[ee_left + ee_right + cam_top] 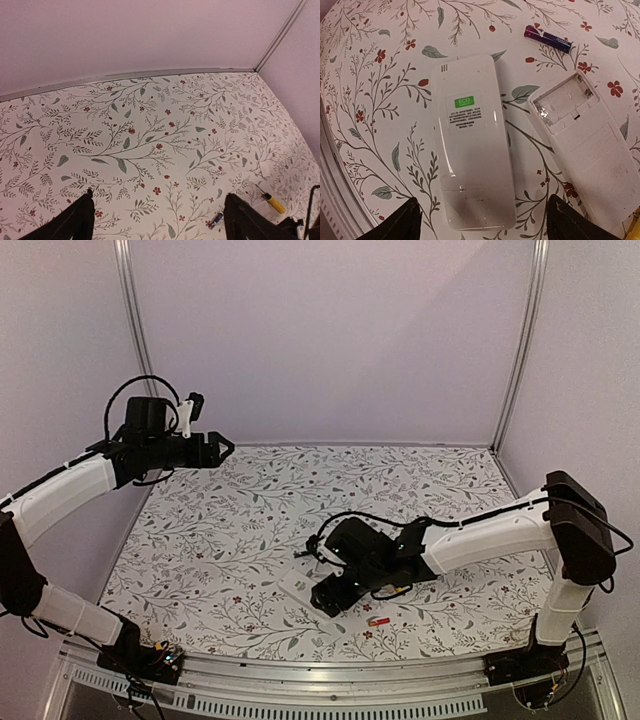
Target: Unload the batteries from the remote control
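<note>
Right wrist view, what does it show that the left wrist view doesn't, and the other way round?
Only the right wrist view: two white remotes lying back up, the ECO-sticker remote with its cover shut, the second remote with its battery bay open and empty. Only the left wrist view: the back wall. Both: the floral table cover, the yellow-handled screwdriver (just its edge in the right wrist view), one dark battery each, the purple-ended battery and the small battery, perhaps the same one, and that arm's own open hand, the right hand and the left hand.
</note>
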Motion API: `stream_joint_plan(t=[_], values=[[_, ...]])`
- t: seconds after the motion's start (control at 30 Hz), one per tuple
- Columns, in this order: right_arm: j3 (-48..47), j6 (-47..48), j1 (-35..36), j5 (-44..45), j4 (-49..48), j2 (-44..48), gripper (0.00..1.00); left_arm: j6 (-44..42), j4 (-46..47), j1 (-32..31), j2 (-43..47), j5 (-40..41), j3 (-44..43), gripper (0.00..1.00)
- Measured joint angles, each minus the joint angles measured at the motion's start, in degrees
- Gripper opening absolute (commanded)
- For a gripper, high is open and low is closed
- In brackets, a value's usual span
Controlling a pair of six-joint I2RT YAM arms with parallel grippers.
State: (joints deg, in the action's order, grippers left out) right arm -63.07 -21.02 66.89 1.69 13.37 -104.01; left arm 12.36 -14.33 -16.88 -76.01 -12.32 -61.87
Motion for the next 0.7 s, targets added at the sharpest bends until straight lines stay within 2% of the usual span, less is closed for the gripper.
stream_joint_plan(t=[0.37,0.5,0.7], values=[[-3.82,10.34,2.12,-0.59,4.13,-6.60,0.78,0.09,0.00,-0.11,0.00,-0.35,0.00,0.89],[-4.98,11.58,2.47,-0.31,4.42,-7.50,0.60,0.15,-0.02,-0.24,0.02,-0.55,0.00,0.89],[-5.46,11.91,2.45,0.11,4.81,-7.91,0.45,0.55,0.20,-1.01,1.44,-0.07,0.04,0.88]])
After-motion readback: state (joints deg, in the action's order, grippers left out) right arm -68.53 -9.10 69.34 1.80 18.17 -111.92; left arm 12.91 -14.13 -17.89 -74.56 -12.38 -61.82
